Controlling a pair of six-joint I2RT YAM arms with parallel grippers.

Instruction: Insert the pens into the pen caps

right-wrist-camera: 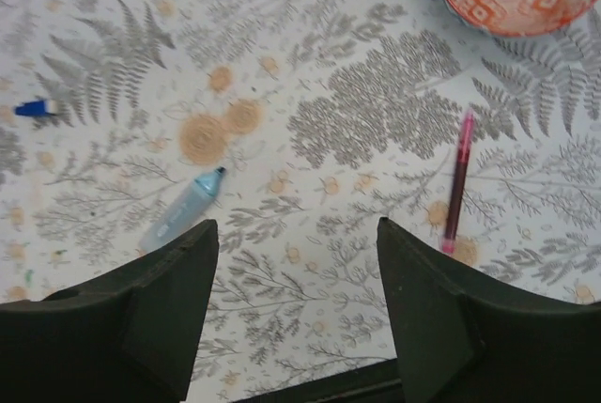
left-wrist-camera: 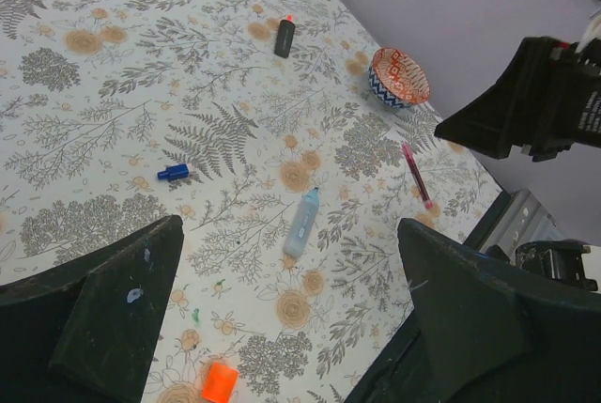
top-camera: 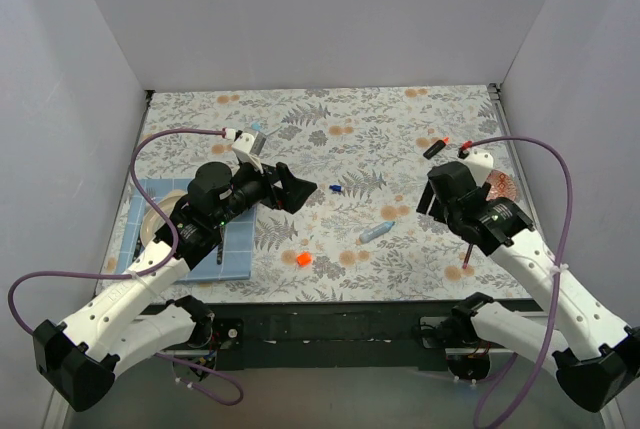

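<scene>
top: overhead, facing down, far | 2 wrists: close, oblique | shared: light blue pen (top-camera: 377, 232)

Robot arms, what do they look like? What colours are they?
The left arm and the right arm have white tube-like links with black joints and black wrists. The left gripper and right gripper each have two chunky black wedge-shaped fingers. A thin purple cable loops along each arm.
</scene>
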